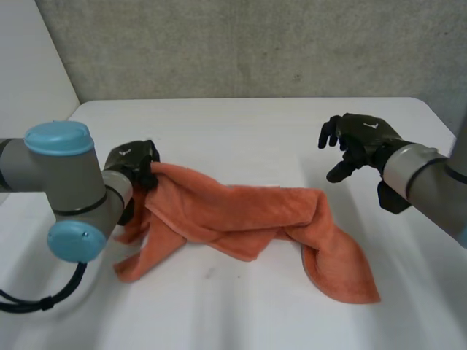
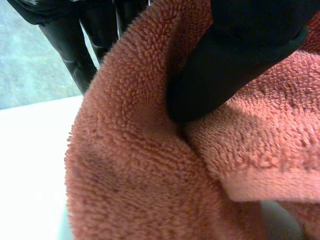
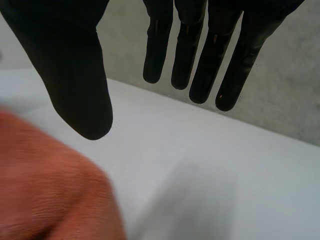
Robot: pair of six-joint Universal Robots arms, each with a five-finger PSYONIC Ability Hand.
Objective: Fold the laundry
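You have the rumpled orange terry-cloth towel [image 1: 241, 219] lying as a twisted strip across the lower middle of the head view, one end trailing to the lower right, the other bunched at centre left. By my reading no fold is made yet: no edge lies straight and no corners meet, so spreading it flat and every fold are left to do. Your black left hand [image 1: 135, 164], at centre left, has that bunched end clenched between thumb and fingers, as its wrist view shows. Your black right hand [image 1: 361, 138], at upper right, hovers clear of the towel, its fingers [image 3: 200, 60] half open and curled, grasping nothing. The smooth white tabletop [image 1: 255, 124] offers flat room around the towel. Behind it stands a rough grey concrete wall [image 1: 255, 44]
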